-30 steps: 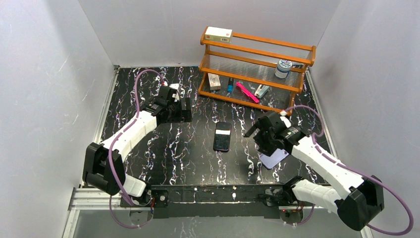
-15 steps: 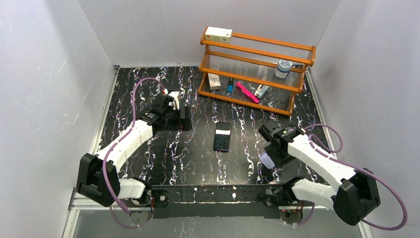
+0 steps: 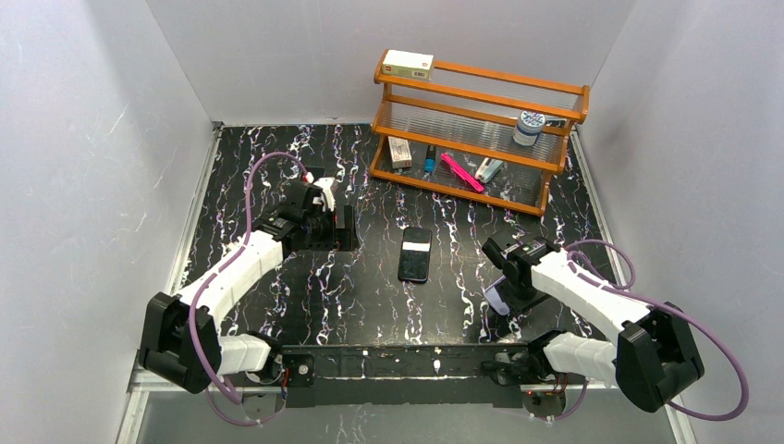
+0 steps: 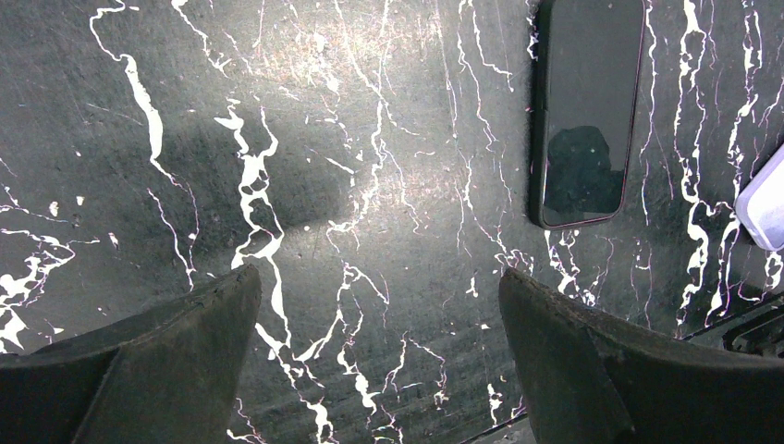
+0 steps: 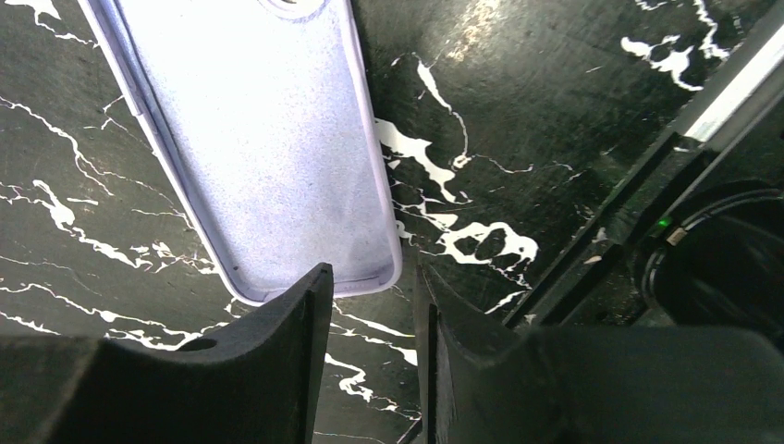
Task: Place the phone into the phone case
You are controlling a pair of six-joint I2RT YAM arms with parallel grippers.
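The phone (image 3: 415, 253) is a black glass-fronted slab lying flat in the middle of the black marbled table; it also shows in the left wrist view, phone (image 4: 589, 111). The pale lavender phone case (image 3: 497, 298) lies open side up to its right, near the front rail, case (image 5: 268, 139), with a corner at case (image 4: 765, 199). My right gripper (image 3: 508, 289) points down at the case's near end. Its jaws stand a narrow gap apart, right gripper (image 5: 370, 270), with the case's corner just at the tips, not clamped. My left gripper (image 3: 344, 228) hangs wide open left of the phone, left gripper (image 4: 379, 275), holding nothing.
A wooden rack (image 3: 481, 120) at the back right holds small items, with a white box (image 3: 408, 63) on top. A metal rail (image 3: 407, 356) runs along the near edge, close to the case. Grey walls close in both sides.
My right gripper came down and nearer onto the case's near end, and its jaws narrowed from wide to a small gap. The left arm shifted slightly.
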